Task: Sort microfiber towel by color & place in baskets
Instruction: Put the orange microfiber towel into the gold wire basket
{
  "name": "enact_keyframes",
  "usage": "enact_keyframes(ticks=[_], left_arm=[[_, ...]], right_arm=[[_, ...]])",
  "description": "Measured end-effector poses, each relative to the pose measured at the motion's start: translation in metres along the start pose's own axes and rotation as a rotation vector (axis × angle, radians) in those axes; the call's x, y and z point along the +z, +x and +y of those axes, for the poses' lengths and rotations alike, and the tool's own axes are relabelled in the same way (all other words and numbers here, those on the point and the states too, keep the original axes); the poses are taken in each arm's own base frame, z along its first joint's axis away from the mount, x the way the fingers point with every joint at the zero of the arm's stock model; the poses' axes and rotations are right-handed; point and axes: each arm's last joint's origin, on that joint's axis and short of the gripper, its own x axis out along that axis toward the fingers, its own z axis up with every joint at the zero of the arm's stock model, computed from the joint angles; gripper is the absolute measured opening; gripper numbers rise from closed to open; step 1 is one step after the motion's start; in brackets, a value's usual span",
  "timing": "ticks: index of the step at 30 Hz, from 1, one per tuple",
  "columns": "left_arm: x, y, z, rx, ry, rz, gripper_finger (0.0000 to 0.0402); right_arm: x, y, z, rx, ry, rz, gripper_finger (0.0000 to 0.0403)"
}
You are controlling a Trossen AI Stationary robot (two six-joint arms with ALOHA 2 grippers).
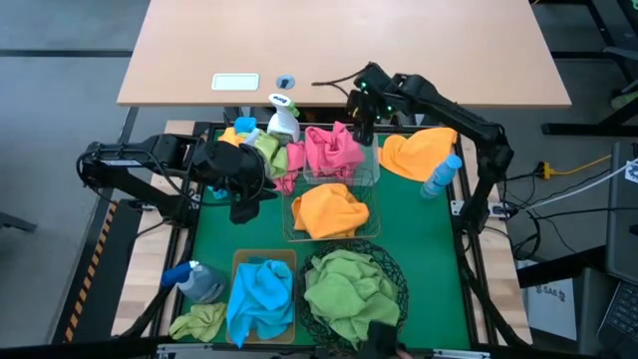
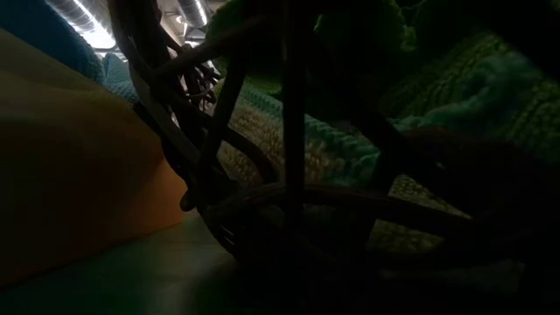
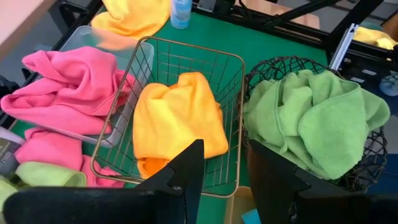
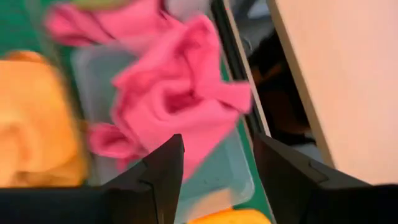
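Note:
A pink towel (image 4: 180, 99) lies heaped in the clear basket (image 4: 214, 180) at the far middle of the green mat, and more pink cloth (image 3: 46, 149) rests beside it. My right gripper (image 4: 217, 146) hovers open above this pink towel (image 1: 334, 148), touching nothing. My left gripper (image 3: 225, 149) stands open at the left (image 1: 244, 199), raised over the mat and empty. An orange towel (image 3: 177, 118) sits in the wire basket (image 3: 186, 46). Green towels (image 3: 311, 118) fill the round black basket (image 3: 273, 65). A blue towel (image 1: 261, 294) lies in the tan bin (image 1: 239, 261).
A loose orange towel (image 1: 419, 152) lies on the mat at the far right beside a blue bottle (image 1: 440, 175). Lime, orange and blue cloths (image 1: 254, 140) sit far left by a white spray bottle (image 1: 282, 118). A green towel (image 1: 199, 321) and another bottle (image 1: 194, 281) are near left.

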Motion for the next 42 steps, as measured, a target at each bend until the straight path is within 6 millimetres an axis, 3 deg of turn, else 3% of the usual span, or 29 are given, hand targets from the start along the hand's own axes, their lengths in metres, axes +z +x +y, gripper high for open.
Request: enact_keyframes(ticks=[5,13,29,42], left_arm=[[0.0,0.0,0.0,0.001,-0.001,-0.001,0.0114],[0.0,0.0,0.0,0.002,-0.001,-0.001,0.0114],[0.001,0.0,0.002,0.058,-0.001,-0.022,0.0114],[0.001,0.0,0.002,0.058,-0.001,-0.021,0.0114]], right_arm=[[-0.024,0.034,-0.016,0.025,0.064,0.039,0.0195],[-0.043,0.072,-0.014,0.078,0.223,0.02,0.0195],[-0.046,0.075,-0.011,0.079,0.232,0.041,0.0195],[-0.086,0.066,-0.049,0.07,0.262,0.236,0.0195]])
